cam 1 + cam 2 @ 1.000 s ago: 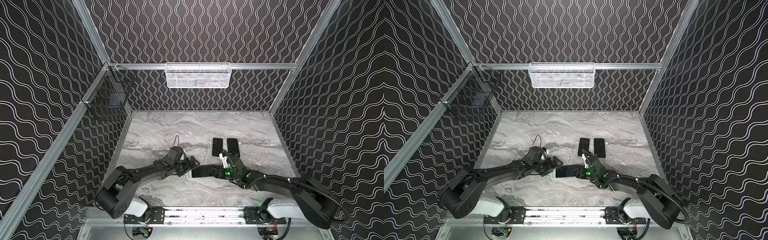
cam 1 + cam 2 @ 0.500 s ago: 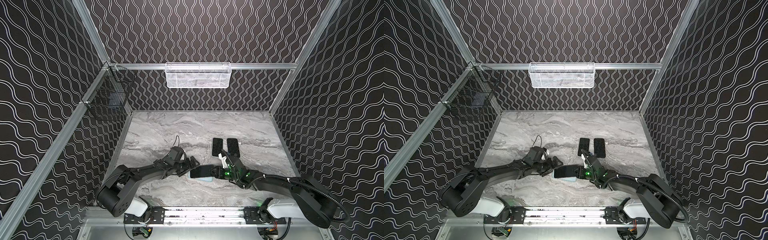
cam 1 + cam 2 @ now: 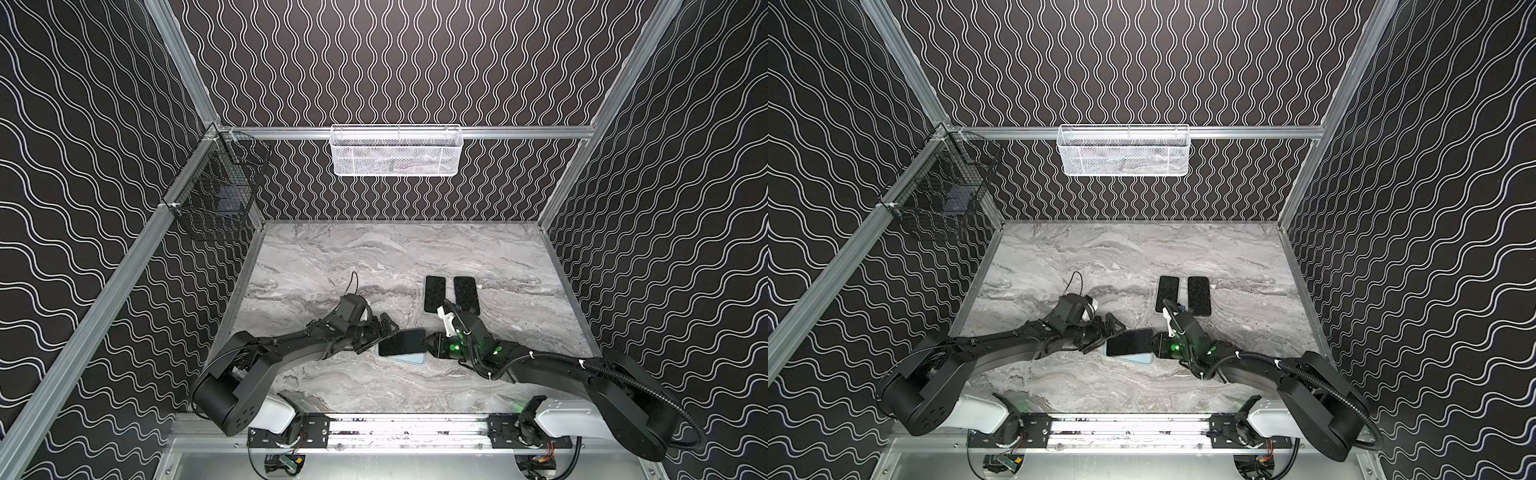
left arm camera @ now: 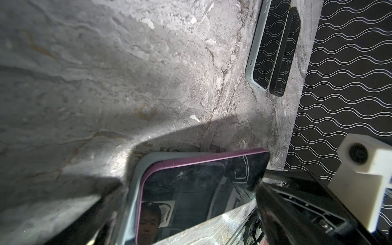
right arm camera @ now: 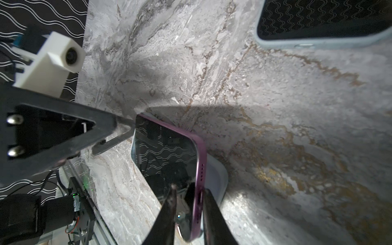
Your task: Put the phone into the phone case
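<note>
You have the phone (image 3: pixel 401 341), purple-rimmed and dark screen up, lying slantwise over the pale blue phone case (image 3: pixel 409 360), which sits flat on the tabletop (image 3: pixel 353 257). It is not seated. In both top views a strip of the case shows past the phone's edge on the side toward the arm bases. In the right wrist view the phone's end toward your right arm stands clear above the case's rim.

At that end of the case, your right pincer (image 5: pixel 191 197) is nearly closed and pinches the phone, with one of its fingers (image 5: pixel 212 212) against the purple rim and the other on the glass side.

At the opposite end of the case, your left pincer (image 3: pixel 381 336) is spread wide with nothing in it. One tip is right at the phone's corner, but you cannot tell whether it touches.

Beyond the case toward the back wall, two other phones (image 3: pixel 434 294) lie flat, side by side, one in a pale blue cover and one in black. Farther back, a white mesh basket (image 3: pixel 397 151) hangs on the back wall. A black wire basket (image 3: pixel 216 203) hangs on the side wall past your left arm.
</note>
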Controlling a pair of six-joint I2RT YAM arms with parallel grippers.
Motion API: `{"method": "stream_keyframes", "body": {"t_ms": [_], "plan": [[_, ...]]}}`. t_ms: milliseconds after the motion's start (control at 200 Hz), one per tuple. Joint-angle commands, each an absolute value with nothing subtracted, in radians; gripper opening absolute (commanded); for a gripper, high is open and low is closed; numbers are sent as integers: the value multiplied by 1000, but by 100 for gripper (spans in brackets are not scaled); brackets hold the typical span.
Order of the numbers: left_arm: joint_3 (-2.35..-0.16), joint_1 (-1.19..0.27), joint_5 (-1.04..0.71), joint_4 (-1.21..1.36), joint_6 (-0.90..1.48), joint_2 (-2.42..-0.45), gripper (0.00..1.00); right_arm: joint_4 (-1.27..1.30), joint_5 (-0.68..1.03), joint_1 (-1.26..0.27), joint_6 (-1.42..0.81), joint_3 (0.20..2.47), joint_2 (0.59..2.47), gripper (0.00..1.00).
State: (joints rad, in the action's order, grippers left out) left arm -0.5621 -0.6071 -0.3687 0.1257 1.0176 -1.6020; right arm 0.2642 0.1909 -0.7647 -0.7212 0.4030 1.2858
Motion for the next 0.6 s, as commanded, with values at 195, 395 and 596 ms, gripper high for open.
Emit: {"method": "stream_keyframes", "body": {"t_ms": [195,395,596], "plan": [[-557,-608,-377,157,1027,-1601,98,440,346,-766,-690,390,1281,26],[-555,-608,-376,154,1027,-1598,98,471,362,-765,-700,394,1294,26],[-554,-609,-373,151,1029,-1592,98,438,353,-766,-708,422,1334,16]]}}
